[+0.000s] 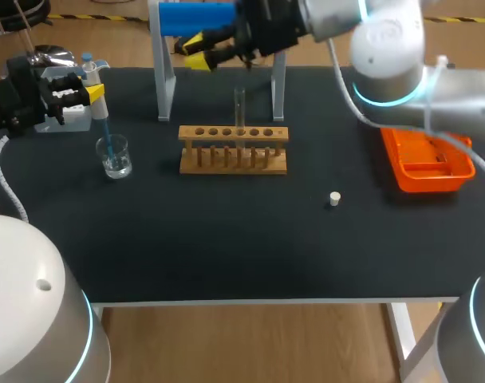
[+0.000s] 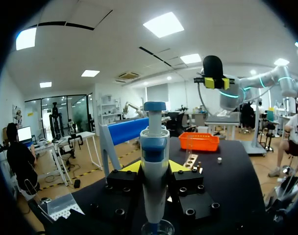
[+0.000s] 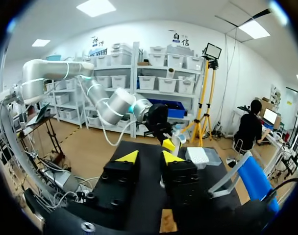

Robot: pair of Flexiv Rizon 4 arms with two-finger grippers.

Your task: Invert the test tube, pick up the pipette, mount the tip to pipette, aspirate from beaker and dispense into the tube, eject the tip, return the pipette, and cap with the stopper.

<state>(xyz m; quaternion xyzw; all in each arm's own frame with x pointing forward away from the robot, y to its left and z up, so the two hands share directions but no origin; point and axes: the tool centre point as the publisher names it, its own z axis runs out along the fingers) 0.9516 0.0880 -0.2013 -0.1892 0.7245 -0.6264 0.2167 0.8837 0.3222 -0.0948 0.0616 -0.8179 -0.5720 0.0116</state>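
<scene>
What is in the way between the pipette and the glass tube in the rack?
Nothing visible on the table stands between the pipette, in the left gripper, and the test tube in the rack. The right gripper is closing as it moves by the tube's top.

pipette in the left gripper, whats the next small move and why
Probably, once filled, lift the pipette straight up: the left gripper holds it with its tip down in the beaker, and the test tube stands upright in the rack.
</scene>
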